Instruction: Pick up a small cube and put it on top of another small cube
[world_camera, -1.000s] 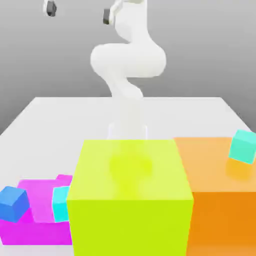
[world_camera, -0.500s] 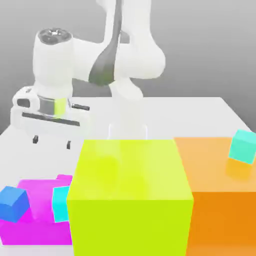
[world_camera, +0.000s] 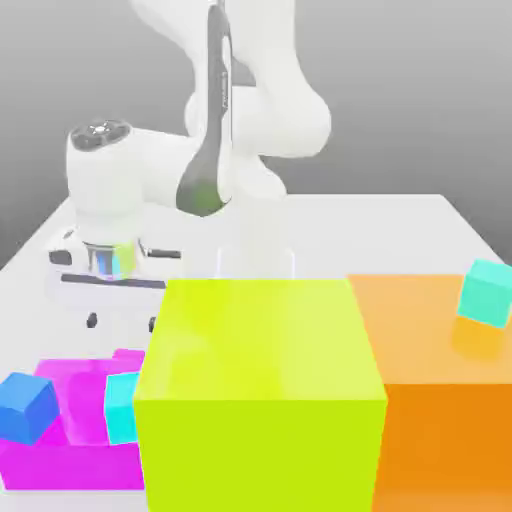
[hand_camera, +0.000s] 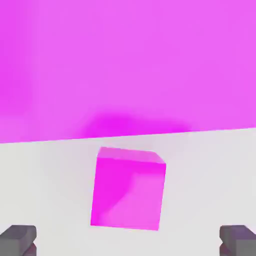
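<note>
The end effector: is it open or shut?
Open: its fingertips stand far apart, the small magenta cube lying untouched on the table between them.

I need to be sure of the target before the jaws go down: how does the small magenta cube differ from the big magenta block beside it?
The small magenta cube is far smaller than the big magenta block. The cube sits on the white table, apart from the block and turned slightly askew to the block's edge. In the exterior view the block carries a small blue cube on top; the small magenta cube carries nothing. Both share the same glossy magenta colour.
</note>
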